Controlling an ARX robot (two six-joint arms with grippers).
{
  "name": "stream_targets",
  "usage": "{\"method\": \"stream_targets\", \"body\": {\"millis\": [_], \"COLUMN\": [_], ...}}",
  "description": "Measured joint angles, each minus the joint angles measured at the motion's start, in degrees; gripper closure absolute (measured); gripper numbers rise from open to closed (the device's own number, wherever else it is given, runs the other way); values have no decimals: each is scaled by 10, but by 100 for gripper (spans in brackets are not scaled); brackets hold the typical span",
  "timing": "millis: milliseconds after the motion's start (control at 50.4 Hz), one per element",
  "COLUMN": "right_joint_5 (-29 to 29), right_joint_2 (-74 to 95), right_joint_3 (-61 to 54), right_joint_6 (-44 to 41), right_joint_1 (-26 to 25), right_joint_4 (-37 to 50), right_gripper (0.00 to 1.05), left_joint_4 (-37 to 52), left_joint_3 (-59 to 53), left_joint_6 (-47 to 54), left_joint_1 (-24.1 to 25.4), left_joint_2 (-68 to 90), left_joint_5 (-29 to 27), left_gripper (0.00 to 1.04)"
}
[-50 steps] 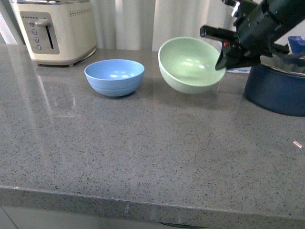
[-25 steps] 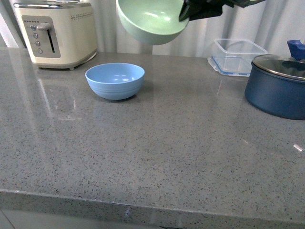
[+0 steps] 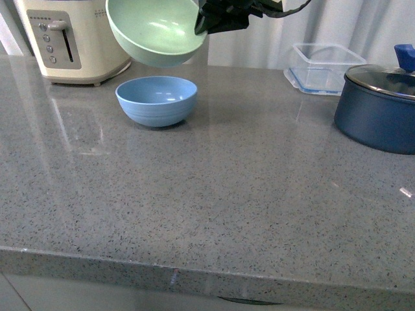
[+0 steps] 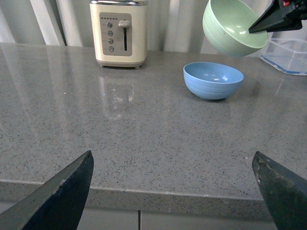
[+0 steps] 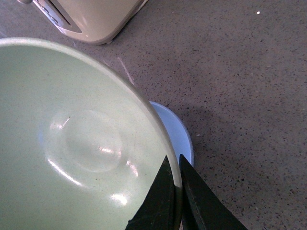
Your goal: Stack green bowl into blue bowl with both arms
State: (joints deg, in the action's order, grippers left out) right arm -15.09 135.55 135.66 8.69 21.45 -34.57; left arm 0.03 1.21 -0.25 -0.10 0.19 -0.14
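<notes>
At the counter's (image 4: 144, 139) near edge, the left gripper (image 4: 171, 160) is held spread wide, empty. Farther ahead, the blue bowl (image 3: 157, 100) is set below the right gripper (image 5: 175, 196), by which the green bowl (image 3: 155, 32) is pinched at its rim, tilted, aloft. Carrying is judged nearly done; levelling, centring and lowering are called for next

- Grey speckled table (image 3: 246, 194), glossy.
- Blue bowl (image 3: 156, 100) near the back left.
- Cream toaster (image 3: 71, 42) behind it.
- Clear container (image 3: 321, 68) and lidded navy pot (image 3: 379, 120) at the right.
</notes>
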Motion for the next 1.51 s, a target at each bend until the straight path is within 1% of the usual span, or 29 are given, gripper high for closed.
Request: {"method": "stream_targets", "body": {"millis": [457, 695, 735, 814, 973, 1013, 1032, 1132, 1152, 1211, 1290, 1330, 1390, 1509], "right_joint_5": [-13, -12, -11, -13, -12, -12, -11, -16, -17, -21, -28, -31, -35, -41], "right_joint_2": [78, 86, 86, 84, 76, 73, 67, 37, 22, -12, -52, -73, -126, -219], "right_joint_3": [72, 68, 62, 39, -5, -12, -25, -69, -87, -123, -162, -183, -235, -335], "right_joint_6": [-13, -19, -20, -20, -19, -18, -18, -14, -14, -13, -11, -10, -10, -12], "right_joint_1": [10, 9, 8, 5, -4, -5, -8, -16, -18, -23, -30, -33, -43, -65], "right_joint_4": [-15, 4, 9, 19, 38, 41, 47, 64, 72, 86, 100, 106, 119, 140], "right_gripper": [104, 104, 99, 83, 62, 59, 54, 38, 32, 22, 11, 8, 11, 10], "left_joint_4": [0, 0, 0, 0, 0, 0, 0, 0, 0, 0, 0, 0, 0, 0], "left_joint_3": [0, 0, 0, 0, 0, 0, 0, 0, 0, 0, 0, 0, 0, 0], "left_joint_6": [0, 0, 0, 0, 0, 0, 0, 0, 0, 0, 0, 0, 0, 0], "left_joint_1": [0, 0, 0, 0, 0, 0, 0, 0, 0, 0, 0, 0, 0, 0], "left_joint_2": [0, 0, 0, 0, 0, 0, 0, 0, 0, 0, 0, 0, 0, 0], "left_joint_5": [0, 0, 0, 0, 0, 0, 0, 0, 0, 0, 0, 0, 0, 0], "left_gripper": [7, 7, 7, 7, 7, 7, 7, 7, 7, 7, 7, 7, 7, 7]}}
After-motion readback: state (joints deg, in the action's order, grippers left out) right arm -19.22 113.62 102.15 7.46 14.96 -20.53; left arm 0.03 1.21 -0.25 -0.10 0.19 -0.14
